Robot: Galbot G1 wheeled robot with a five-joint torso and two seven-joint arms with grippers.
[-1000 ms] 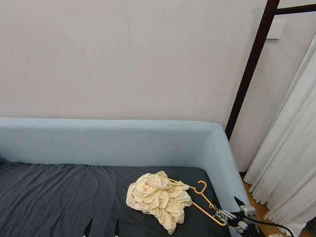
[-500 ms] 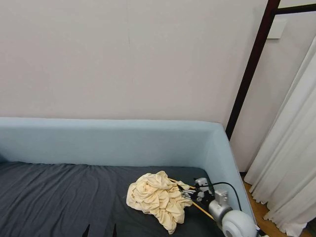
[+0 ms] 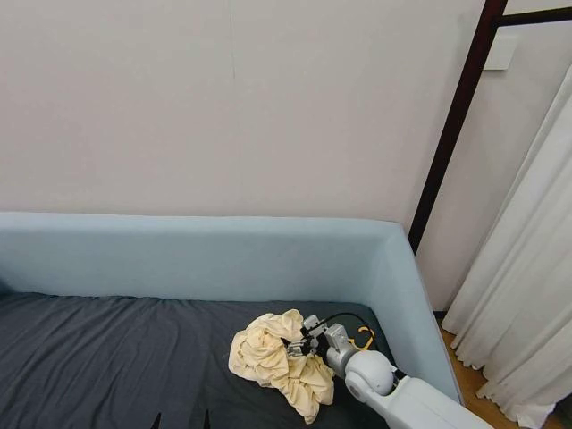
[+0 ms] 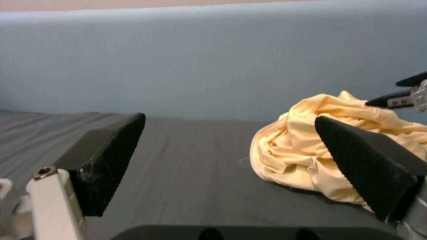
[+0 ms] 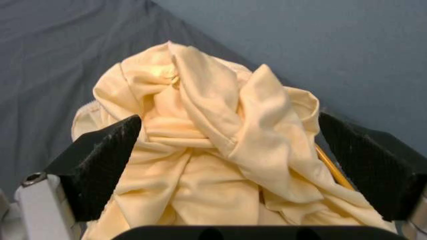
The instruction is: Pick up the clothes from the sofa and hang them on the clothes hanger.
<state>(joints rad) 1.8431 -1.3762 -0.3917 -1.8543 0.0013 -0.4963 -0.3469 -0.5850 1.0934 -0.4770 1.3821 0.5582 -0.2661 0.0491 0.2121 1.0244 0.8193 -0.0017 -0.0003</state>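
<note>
Right gripper (image 5: pixel 227 122) spread wide over the yellow clothes (image 5: pixel 200 150) — I'd sink into the bunched middle, avoiding the hanger (image 5: pixel 331 172); left gripper (image 4: pixel 228 120) near, released.

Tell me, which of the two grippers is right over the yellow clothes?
The right gripper, open above the clothes; the left gripper hangs apart over dark cushion.

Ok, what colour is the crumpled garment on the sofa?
Pale cream-yellow, plain, with no print. The garment shows best in the right wrist view.
</note>
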